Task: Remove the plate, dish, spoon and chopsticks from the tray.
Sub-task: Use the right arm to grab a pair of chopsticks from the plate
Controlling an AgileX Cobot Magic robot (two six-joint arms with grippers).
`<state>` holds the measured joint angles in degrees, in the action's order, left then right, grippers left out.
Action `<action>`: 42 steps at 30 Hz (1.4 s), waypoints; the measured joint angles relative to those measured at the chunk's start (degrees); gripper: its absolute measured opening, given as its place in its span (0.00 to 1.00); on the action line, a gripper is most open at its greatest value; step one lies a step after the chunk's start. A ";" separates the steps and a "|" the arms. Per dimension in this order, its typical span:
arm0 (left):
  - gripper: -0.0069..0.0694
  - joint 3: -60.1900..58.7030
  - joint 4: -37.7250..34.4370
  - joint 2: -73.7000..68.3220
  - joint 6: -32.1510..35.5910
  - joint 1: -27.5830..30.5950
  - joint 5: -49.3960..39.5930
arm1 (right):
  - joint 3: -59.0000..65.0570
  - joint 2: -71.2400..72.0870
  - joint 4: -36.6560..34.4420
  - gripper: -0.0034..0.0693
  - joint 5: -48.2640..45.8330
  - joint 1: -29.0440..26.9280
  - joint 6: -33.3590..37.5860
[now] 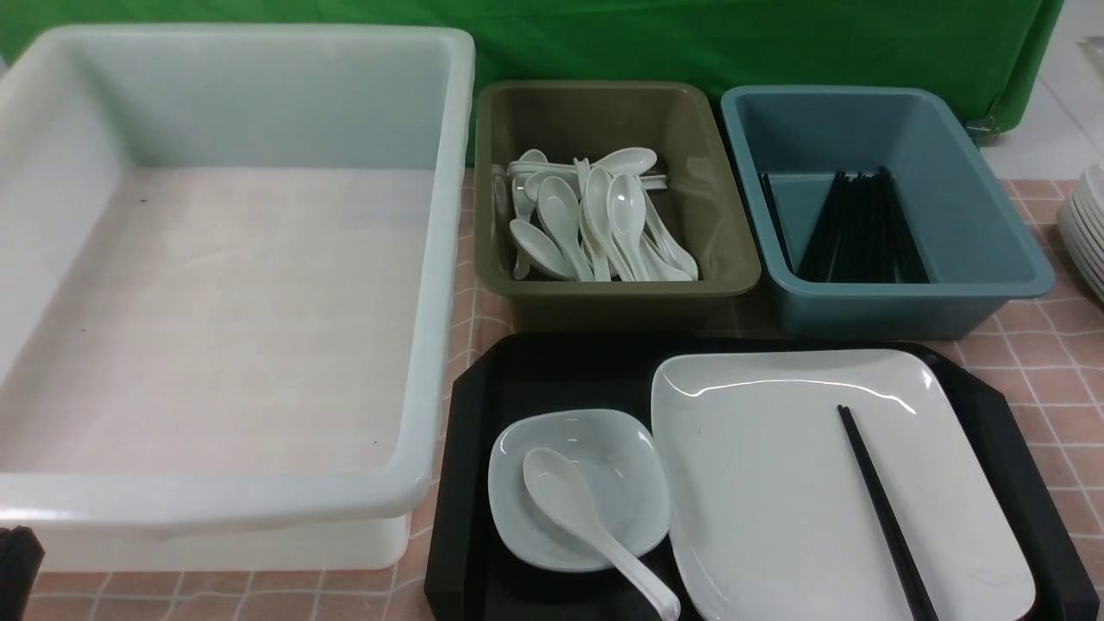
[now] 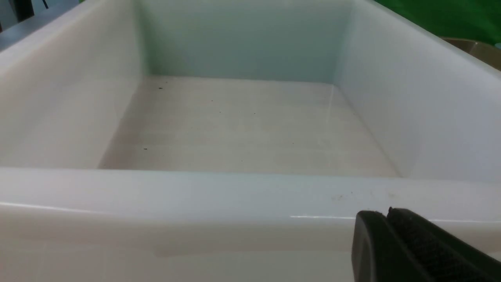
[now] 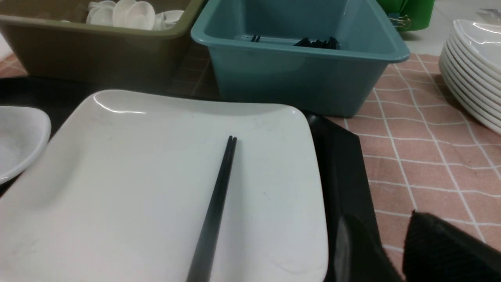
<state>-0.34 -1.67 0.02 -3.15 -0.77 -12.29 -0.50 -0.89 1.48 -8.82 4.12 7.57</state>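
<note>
My left jaws show only as a black tip low in the left wrist view, one textured finger (image 2: 426,250) lying against a smooth one. I cannot tell whether they are closed or parted. Nothing is seen in them. They sit just outside the near wall of the big white tub (image 1: 431,259), which fills the left side of the worktop (image 1: 1035,345).

My right jaws are just as cropped in the right wrist view, with a dark textured pad (image 3: 442,250) at the frame's corner. I cannot tell their opening either, and I see nothing held. They hang over the near right part of the worktop, beside the tray's cut-off corner.

The tray (image 1: 466,483) lies along the near edge, right of the tub. On it the plate (image 1: 776,483) takes the right portion. The chopsticks (image 1: 880,509) lie on the plate's right half as a close pair, running from near its far rim toward its near rim. The dish (image 1: 621,466) sits on the tray's left portion, just beside the plate. The spoon (image 1: 578,517) rests with its bowl in the dish and its handle out over the near rim.

Behind the tray, toward the far edge, stand an olive bin (image 1: 724,241) of white spoons (image 1: 586,216) and a blue bin (image 1: 975,216) of black sticks (image 1: 858,228). Stacked white plates (image 1: 1087,228) sit at the right edge.
</note>
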 joint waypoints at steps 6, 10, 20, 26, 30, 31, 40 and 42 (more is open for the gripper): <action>0.12 0.00 0.00 0.00 0.09 0.00 0.00 | 0.00 0.00 0.00 0.39 0.00 0.00 0.00; 0.12 0.00 0.00 0.00 0.09 0.00 0.00 | 0.00 0.00 0.00 0.39 0.34 0.00 0.00; 0.12 0.00 0.00 0.00 0.09 0.00 0.00 | 0.05 0.00 0.00 0.39 0.59 0.00 0.00; 0.12 0.00 0.00 0.00 0.09 0.00 0.00 | 0.11 0.00 -1.13 0.39 0.91 0.00 -17.31; 0.12 0.00 0.00 0.00 0.00 0.00 0.00 | 0.11 0.00 -2.19 0.39 1.05 0.00 -38.98; 0.12 0.00 0.00 0.00 0.00 0.00 0.00 | 0.11 0.00 -2.23 0.39 1.05 0.00 -40.87; 0.12 0.00 0.00 0.00 -0.04 0.00 0.00 | 0.29 0.00 -3.68 0.38 8.82 0.00 -59.99; 0.12 0.00 0.00 0.00 -0.04 0.00 0.00 | 0.11 0.00 -4.24 0.32 15.60 0.17 -61.55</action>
<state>-0.34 -1.67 0.02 -3.20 -0.77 -12.29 -0.38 -0.89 -2.76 6.79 4.29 -53.97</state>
